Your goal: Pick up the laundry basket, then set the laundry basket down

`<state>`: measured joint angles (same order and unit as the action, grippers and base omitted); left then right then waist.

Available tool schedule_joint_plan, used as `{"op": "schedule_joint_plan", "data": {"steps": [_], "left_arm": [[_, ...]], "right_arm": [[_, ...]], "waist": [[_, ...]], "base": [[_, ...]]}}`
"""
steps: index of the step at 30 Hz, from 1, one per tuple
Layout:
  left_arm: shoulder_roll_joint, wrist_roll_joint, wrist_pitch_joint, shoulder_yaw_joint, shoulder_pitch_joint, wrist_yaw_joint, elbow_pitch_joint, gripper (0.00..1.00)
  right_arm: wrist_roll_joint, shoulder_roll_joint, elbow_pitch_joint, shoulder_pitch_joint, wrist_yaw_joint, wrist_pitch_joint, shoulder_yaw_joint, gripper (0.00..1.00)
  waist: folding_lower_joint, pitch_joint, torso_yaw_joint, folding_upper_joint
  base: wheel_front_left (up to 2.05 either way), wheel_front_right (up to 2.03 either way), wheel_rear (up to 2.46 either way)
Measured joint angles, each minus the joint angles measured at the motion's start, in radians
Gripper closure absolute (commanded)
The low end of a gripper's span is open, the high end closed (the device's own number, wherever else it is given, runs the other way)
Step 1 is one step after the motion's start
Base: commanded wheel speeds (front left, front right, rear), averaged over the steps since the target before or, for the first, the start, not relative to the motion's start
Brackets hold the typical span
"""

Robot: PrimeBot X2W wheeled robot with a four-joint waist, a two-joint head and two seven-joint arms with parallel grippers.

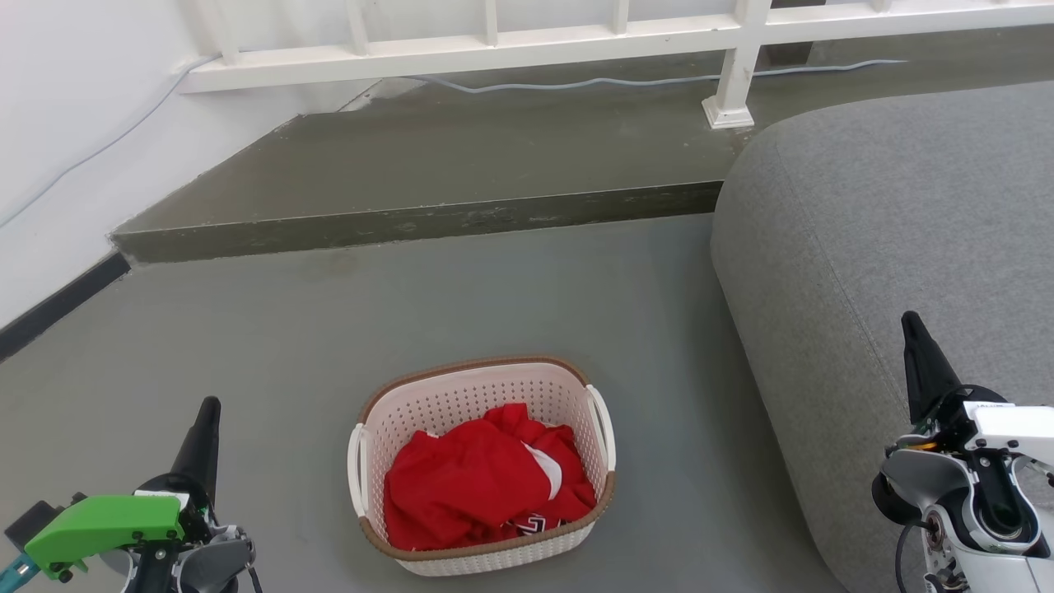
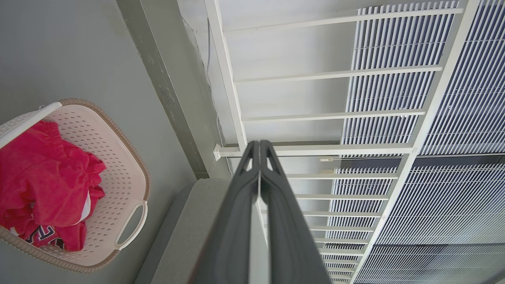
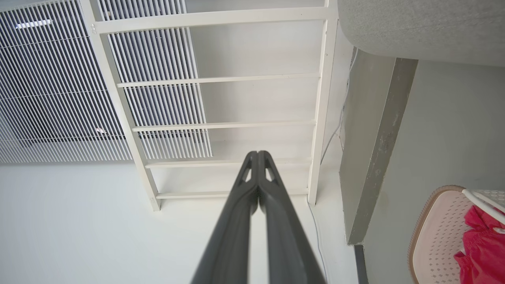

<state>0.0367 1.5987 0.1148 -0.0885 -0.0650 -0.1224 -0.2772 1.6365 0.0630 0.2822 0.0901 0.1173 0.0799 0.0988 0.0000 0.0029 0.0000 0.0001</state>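
Note:
The laundry basket (image 1: 461, 394) stands on the grey floor in the lower middle of the head view, cream with perforated walls, a brown rim and white side handles. Red clothing (image 1: 482, 478) lies bunched inside it. The basket (image 2: 118, 157) also appears at the left of the left wrist view and at the lower right of the right wrist view (image 3: 438, 232). My left gripper (image 1: 207, 405) is shut, low at the left, well apart from the basket. My right gripper (image 1: 911, 319) is shut at the far right, in front of the sofa. Both hold nothing.
A grey sofa (image 1: 889, 239) fills the right side, close to the basket's right handle. A raised concrete step (image 1: 412, 218) runs across behind the basket. A white railing (image 1: 494, 45) and a cable lie beyond it. A white wall (image 1: 58, 123) stands at the left.

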Motion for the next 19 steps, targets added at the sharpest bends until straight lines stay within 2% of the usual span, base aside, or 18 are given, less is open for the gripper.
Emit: {"op": "schedule_joint_plan", "data": {"steps": [19], "left_arm": [[0.0,0.0,0.0,0.0,0.0,0.0,0.0,1.0]], "right_arm": [[0.0,0.0,0.0,0.0,0.0,0.0,0.001,1.0]], "waist": [[0.0,0.0,0.0,0.0]], "base": [[0.0,0.0,0.0]]}}
